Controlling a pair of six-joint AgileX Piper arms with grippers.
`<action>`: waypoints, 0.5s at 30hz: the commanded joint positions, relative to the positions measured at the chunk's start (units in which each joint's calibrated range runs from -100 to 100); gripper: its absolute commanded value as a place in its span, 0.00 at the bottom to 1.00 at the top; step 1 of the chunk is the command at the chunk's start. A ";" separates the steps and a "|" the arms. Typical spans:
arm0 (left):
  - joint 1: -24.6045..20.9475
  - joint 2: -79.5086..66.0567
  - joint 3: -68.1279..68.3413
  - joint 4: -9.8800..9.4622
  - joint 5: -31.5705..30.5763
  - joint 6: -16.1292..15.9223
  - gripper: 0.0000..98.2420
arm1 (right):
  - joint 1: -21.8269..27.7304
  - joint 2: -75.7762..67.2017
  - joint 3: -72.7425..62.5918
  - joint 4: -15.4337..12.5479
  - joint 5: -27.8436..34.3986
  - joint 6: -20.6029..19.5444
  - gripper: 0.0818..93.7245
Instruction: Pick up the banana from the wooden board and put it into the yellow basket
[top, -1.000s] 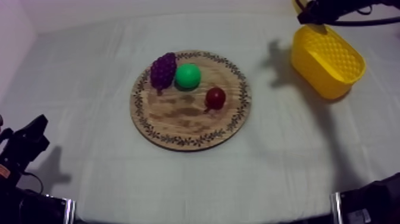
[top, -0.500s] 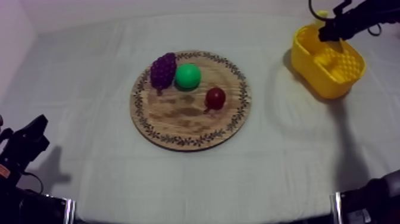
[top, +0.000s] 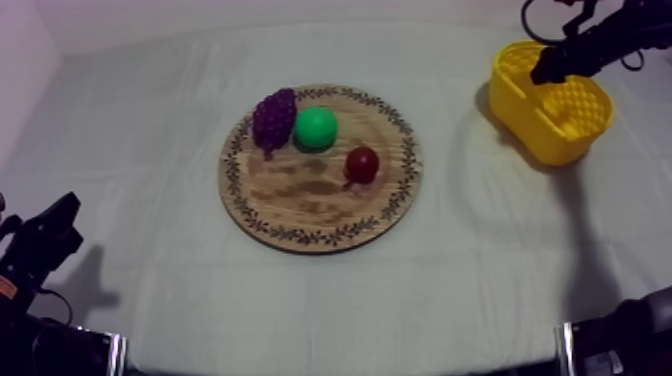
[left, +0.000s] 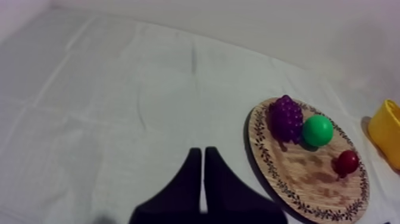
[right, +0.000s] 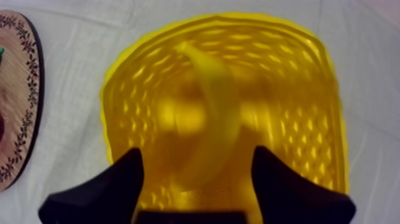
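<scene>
Yellow basket (top: 560, 140): one, at the far right of the counter (top: 150, 150), well apart from the wooden board (top: 300, 200).
Banana (right: 214, 95): one, inside the yellow basket, running along its middle; its outline is soft, so I cannot tell whether it rests on the bottom.
Right pincer (top: 545, 72): above the basket, its two black fingers spread wide, one on each side of the banana and neither touching it; it has hold of nothing.
Wooden board: one, round with a patterned rim, mid-counter, carrying three fruits.
Bunch of grapes (top: 273, 118): one, purple, on the board's far left part.
Green round fruit (top: 316, 127): one, just beside the grapes, on their right.
Small red fruit (top: 361, 164): one, right of the board's centre, apart from the other two.
Left pincer (top: 45, 240): at the near left edge, its two fingers pressed together in a narrow wedge, gripping nothing.
</scene>
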 joint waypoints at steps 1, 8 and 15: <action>0.00 0.00 -0.03 -0.03 -0.01 0.02 0.00 | 0.15 -1.38 0.52 -0.24 0.75 0.09 0.61; 0.00 0.00 -0.03 -0.03 -0.01 0.01 0.00 | 0.05 -9.74 3.88 -1.72 2.52 0.02 0.55; 0.00 0.00 -0.03 -0.03 -0.01 0.02 0.00 | -2.31 -19.80 9.50 -2.07 0.57 -0.94 0.49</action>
